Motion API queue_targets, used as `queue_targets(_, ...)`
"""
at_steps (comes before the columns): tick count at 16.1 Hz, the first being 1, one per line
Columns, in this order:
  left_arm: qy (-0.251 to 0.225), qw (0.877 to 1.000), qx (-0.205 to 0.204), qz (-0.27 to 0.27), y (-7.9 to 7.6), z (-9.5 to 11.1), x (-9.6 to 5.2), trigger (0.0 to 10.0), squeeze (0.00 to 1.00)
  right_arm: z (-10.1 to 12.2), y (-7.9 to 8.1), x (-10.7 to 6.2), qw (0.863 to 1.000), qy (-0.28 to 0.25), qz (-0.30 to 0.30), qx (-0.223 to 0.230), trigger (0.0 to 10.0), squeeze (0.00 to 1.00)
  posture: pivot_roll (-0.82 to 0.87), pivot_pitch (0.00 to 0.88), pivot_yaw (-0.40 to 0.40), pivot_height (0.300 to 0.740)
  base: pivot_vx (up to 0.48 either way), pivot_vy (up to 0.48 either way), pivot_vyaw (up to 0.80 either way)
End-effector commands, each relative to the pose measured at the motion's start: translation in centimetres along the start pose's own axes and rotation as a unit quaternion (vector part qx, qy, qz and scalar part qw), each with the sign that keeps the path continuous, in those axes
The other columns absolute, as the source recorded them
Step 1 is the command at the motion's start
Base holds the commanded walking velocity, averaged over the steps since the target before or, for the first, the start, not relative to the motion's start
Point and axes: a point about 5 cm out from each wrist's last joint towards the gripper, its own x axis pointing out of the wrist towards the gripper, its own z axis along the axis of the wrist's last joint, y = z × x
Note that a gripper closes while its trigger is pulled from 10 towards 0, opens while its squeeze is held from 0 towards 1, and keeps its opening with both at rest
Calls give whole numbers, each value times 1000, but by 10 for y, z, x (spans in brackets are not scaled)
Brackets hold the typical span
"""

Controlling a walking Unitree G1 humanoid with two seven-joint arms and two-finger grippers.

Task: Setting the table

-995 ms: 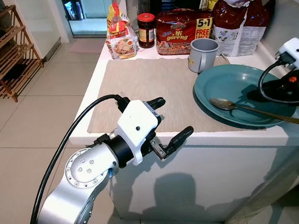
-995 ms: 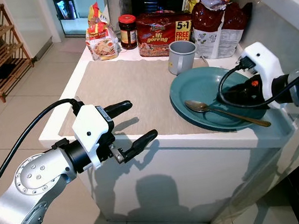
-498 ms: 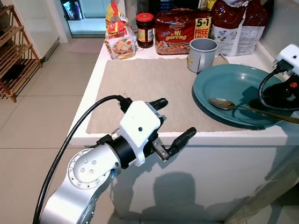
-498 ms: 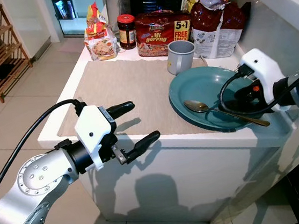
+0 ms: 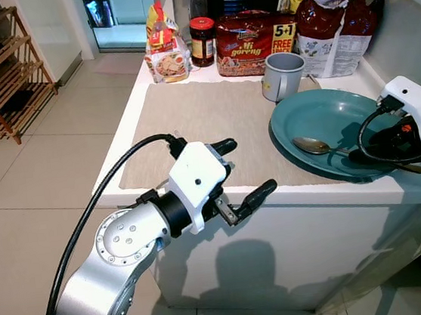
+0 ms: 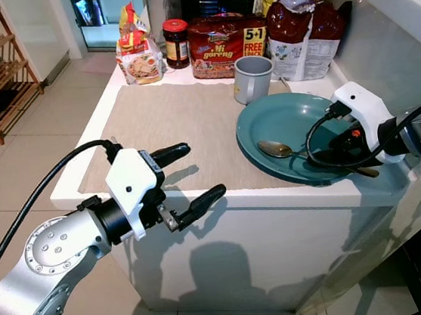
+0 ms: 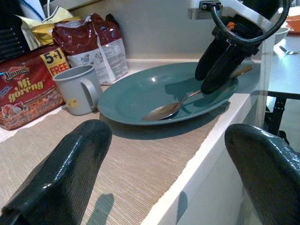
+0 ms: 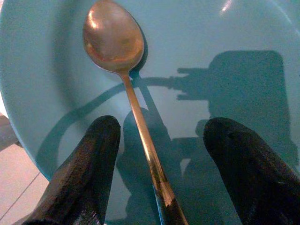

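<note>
A teal plate (image 5: 320,114) sits at the right end of the white counter, with a metal spoon (image 5: 312,145) lying in it, bowl toward the left. My right gripper (image 8: 164,127) is low over the plate's right side and open, one black finger on each side of the spoon's handle (image 8: 140,136) without closing on it. My left gripper (image 5: 246,167) hovers at the counter's front edge, open, with nothing between its fingers (image 7: 89,140). A grey mug (image 5: 283,75) stands just behind the plate.
A beige placemat (image 5: 199,121) covers the counter's middle. Noodle packs (image 5: 247,43), a jar (image 5: 202,40) and snack bags (image 5: 336,25) line the back. A wall rises at the right. A wooden rack (image 5: 3,74) stands on the tiled floor far left.
My right gripper has come down and a little leftward, so its fingers now straddle the spoon's handle. The left arm has barely moved.
</note>
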Motion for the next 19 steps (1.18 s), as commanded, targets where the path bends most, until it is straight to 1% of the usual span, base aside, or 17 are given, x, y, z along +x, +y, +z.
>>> queue_targets(1,4,1000,2,-3,0,1,1,10000,0,3,-1,-1,1000,-4,-3,-5,10000,0,24,44,-22,740,0,0,0)
queue_targets(2,3,1000,5,-2,1,2,1,10000,0,0,1,12,1000,8,23,-14,10000,0,31,43,-28,740,0,0,0)
queue_targets(3,3,1000,6,-2,1,2,1,10000,0,-1,1,18,999,15,33,-18,10000,0,34,47,-31,740,0,0,0)
queue_targets(4,3,1000,6,-1,1,2,1,10000,0,-1,1,20,999,16,32,-17,9020,0,34,47,-31,740,0,0,0)
queue_targets(6,4,1000,6,-1,1,2,0,10000,0,-1,-1,22,999,20,35,-6,3804,0,38,52,-34,740,0,0,0)
queue_targets(7,4,1000,6,0,1,2,0,10000,0,-2,-3,24,999,24,38,13,706,0,38,53,-35,740,0,0,0)
queue_targets(8,4,1000,5,2,1,2,0,10000,0,-4,-6,26,999,26,38,22,0,0,38,53,-36,740,0,0,0)
queue_targets(10,3,1000,6,1,1,3,0,10000,0,-4,-11,29,999,30,32,22,0,0,37,53,-40,740,0,0,0)
queue_targets(19,6,1000,9,7,1,2,-2,10000,0,7,-16,33,999,33,32,7,0,0,45,39,-59,740,0,0,0)
